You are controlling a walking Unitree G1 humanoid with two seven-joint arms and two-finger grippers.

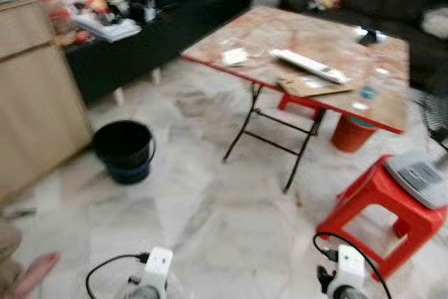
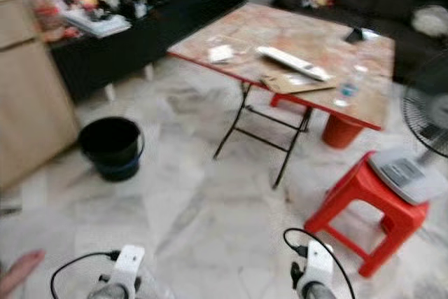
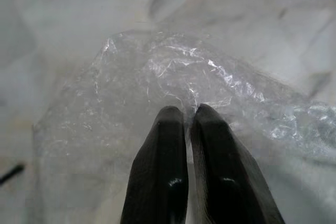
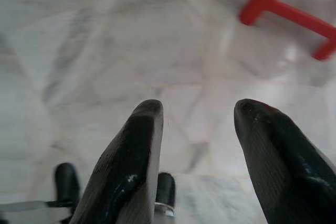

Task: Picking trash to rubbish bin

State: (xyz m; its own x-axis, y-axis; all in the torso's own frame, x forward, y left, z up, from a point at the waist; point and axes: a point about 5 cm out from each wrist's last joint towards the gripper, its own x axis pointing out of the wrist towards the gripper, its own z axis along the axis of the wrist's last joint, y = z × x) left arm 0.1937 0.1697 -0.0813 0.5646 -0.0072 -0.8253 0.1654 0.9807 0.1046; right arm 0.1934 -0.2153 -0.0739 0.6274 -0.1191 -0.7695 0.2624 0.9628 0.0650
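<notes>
I count one black bucket [image 1: 124, 150] on the floor, one folding tabletop [image 1: 308, 40], two red stools [image 1: 381, 211] and one fan [image 2: 428, 113]. On the tabletop lie one long white remote-like thing [image 1: 308, 65], one sheet of brown cardboard [image 1: 311, 86] and one small clear bottle [image 2: 348, 89]. One crumpled clear plastic bag [image 3: 173, 77] sits pinched between my two left fingers [image 3: 160, 177], and my right pair [image 4: 126, 166] makes four fingers

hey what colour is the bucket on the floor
Black bucket, with a bluish lower band; clearest in the left eye view.
</notes>
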